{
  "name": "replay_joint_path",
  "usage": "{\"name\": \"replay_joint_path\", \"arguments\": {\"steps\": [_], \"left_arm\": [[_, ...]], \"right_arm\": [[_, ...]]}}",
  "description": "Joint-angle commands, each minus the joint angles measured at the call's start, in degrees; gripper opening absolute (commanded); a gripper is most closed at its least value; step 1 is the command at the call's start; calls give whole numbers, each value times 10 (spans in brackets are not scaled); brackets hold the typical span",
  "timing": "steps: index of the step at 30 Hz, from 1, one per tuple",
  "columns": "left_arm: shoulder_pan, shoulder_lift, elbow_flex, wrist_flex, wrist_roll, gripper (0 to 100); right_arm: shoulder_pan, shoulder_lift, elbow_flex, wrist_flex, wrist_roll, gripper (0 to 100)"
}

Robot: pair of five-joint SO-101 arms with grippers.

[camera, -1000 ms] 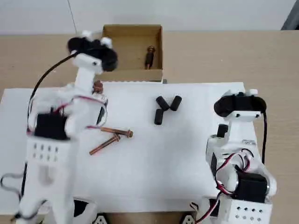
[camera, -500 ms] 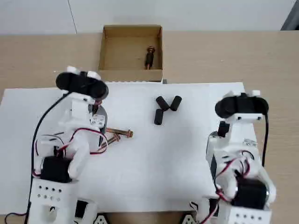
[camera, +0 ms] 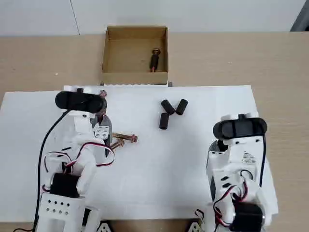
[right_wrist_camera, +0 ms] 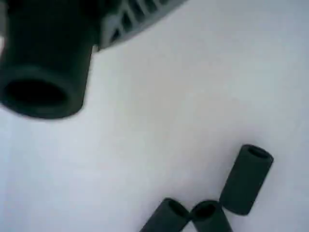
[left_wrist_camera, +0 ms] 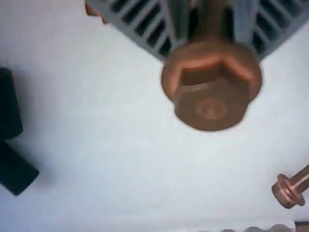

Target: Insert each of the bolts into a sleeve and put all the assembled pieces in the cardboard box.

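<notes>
Between the ribbed pads of the left claw (left_wrist_camera: pixel 207 21), clenched over the left part of the white sheet (camera: pixel 193 159), sits a copper bolt (left_wrist_camera: pixel 211 92) with its hexagonal head pointing out past the tips, and three loose bolts (camera: pixel 123 138) lie on the sheet just beside that arm. Over on the right, the right claw (right_wrist_camera: pixel 58 24) is clenched on a black sleeve (right_wrist_camera: pixel 46 67) with its open bore facing outward, while three loose sleeves (camera: pixel 164 121) lie clustered mid-sheet. Beyond the sheet, on the bench (camera: pixel 280 63), the cardboard box (camera: pixel 135 77) holds one assembled piece (camera: pixel 154 59).
</notes>
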Motion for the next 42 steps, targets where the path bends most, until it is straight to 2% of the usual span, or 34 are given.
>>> {"name": "replay_joint_path", "arguments": {"steps": [1, 8, 21, 24, 27, 32, 42], "left_arm": [[5, -35, 33, -67, 15, 5], [5, -112, 110, -154, 45, 5], [6, -288, 214, -157, 244, 5], [8, -344, 229, -157, 250, 5], [30, -345, 230, -157, 251, 5], [78, -343, 229, -157, 303, 5], [135, -343, 193, -157, 333, 5]], "right_arm": [[-4, -73, 45, -51, 2, 2], [-74, -80, 90, -108, -29, 2], [-297, -84, 243, -348, -32, 2], [-341, -84, 260, -358, -30, 2], [-378, -84, 278, -358, -2, 2], [-416, -84, 292, -359, 33, 2], [-418, -84, 296, -359, 88, 2]]}}
